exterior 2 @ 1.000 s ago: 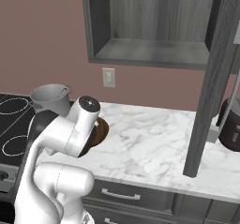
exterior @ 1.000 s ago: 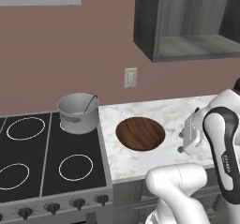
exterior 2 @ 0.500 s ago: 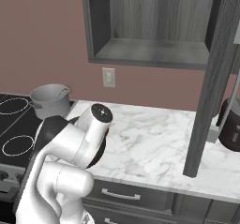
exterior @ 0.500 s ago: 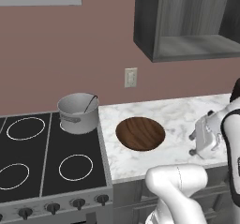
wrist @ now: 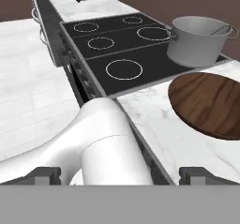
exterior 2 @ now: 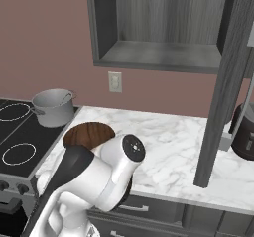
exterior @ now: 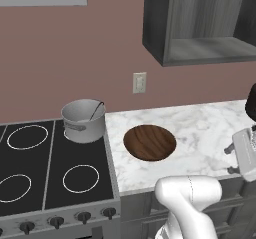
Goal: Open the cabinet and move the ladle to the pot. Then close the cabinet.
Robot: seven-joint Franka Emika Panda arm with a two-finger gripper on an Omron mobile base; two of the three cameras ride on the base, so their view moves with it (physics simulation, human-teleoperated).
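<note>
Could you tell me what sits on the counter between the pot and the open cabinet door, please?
The round wooden disc lies between the pot and the cabinet door, then bare marble counter, in the right base view.

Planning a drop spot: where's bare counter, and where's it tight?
Free: marble counter between the wooden disc and the open cabinet door, back to the wall outlet. Stove burners are bare too, except the one under the pot. Tight: around the pot with the ladle, beside the disc.

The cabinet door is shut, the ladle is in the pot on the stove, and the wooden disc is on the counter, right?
Not quite: the cabinet door is open, as the right base view shows. The ladle is in the pot on the stove, and the wooden disc is on the counter.
</note>
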